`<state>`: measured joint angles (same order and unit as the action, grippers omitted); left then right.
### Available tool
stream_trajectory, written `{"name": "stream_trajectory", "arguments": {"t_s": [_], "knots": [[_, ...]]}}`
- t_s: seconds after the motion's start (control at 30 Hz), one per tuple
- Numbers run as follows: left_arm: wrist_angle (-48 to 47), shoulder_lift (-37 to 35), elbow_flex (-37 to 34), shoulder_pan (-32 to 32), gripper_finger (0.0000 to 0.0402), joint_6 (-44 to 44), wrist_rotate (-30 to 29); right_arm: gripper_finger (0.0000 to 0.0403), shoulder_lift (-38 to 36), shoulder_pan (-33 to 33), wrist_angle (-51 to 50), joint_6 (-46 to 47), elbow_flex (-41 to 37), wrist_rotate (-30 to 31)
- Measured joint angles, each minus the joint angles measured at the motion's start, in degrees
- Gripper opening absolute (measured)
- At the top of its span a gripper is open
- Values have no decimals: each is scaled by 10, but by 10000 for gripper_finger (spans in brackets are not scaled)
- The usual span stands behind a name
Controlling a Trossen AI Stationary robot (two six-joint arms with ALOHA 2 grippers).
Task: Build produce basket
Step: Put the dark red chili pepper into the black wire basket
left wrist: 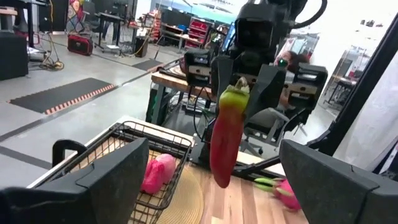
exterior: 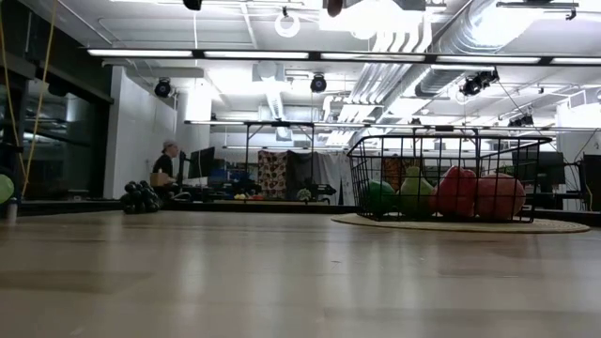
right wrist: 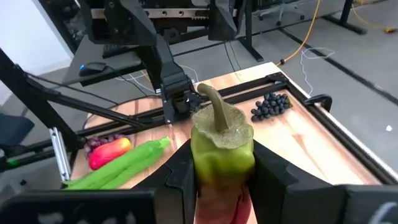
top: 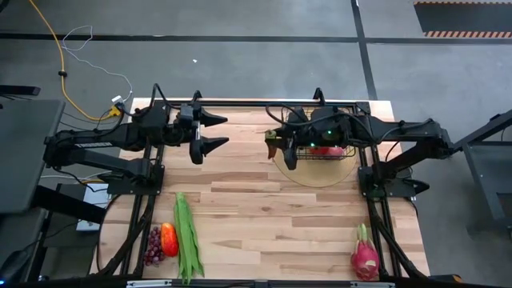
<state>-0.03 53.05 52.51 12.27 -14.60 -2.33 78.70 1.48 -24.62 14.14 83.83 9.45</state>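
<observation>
Black wire basket (top: 330, 150) sits on a round mat (top: 316, 170) right of centre in the high view, already holding fruit. Beside its left rim, the right gripper (top: 282, 150) pinches a red-green pepper (right wrist: 221, 163) upright, seemingly for dropping in. Farther left, the left gripper (top: 210, 133) waits, spread and empty, above the tabletop (top: 272, 224).

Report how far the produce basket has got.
Done: the basket on the round mat already holds several pieces. In hand: the right pincer grips a red-and-green pepper beside it; the left pincer waits open. Left: green beans, grapes, red-orange fruit, dragon fruit.
</observation>
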Motion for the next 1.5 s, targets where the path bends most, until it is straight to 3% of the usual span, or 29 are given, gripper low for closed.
{"name": "stream_trajectory", "arguments": {"t_s": [0.3,0.67,0.8,0.97,1.07,1.27,1.37,1.5], "knots": [[3,0,0,0,351,-2,2,97,0,0,-1,22,0,1],[3,0,0,0,351,-3,2,97,0,-9,-22,13,-1,70],[3,0,0,0,351,-4,2,97,0,-54,-107,24,8,112],[3,0,0,0,351,-30,2,97,0,-127,-261,-2,-4,111],[3,0,0,0,351,-34,2,97,-2,-168,-287,-24,-51,99],[3,0,0,0,351,-33,2,97,-6,-219,-165,-110,-180,-39],[3,0,0,0,351,-34,1,97,-6,-221,-80,-148,-229,-42],[4,0,0,0,351,-37,0,97,-6,-225,-58,-181,-273,-37]]}}
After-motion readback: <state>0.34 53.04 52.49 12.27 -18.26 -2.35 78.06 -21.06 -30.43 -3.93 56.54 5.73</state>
